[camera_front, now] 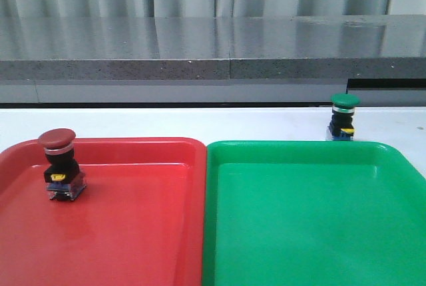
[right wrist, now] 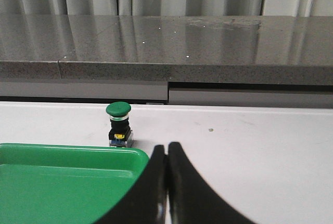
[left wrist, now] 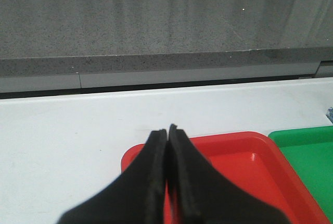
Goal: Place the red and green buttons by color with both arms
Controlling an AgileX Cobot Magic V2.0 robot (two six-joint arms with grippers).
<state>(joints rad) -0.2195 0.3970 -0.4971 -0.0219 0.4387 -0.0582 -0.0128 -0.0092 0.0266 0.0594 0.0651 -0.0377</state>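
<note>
The red button stands upright inside the red tray, near its far left corner. On the white table just behind the green tray stands the green button, also seen in the right wrist view as the green button beyond the green tray's far rim. My left gripper is shut and empty, held back high above the table on the near side. Shut and empty too, my right gripper is held back on the near side. Neither arm shows in the front view.
A long grey stone ledge runs across behind the table, with curtains above it. White tabletop lies between the trays and the ledge. The two trays sit side by side, touching.
</note>
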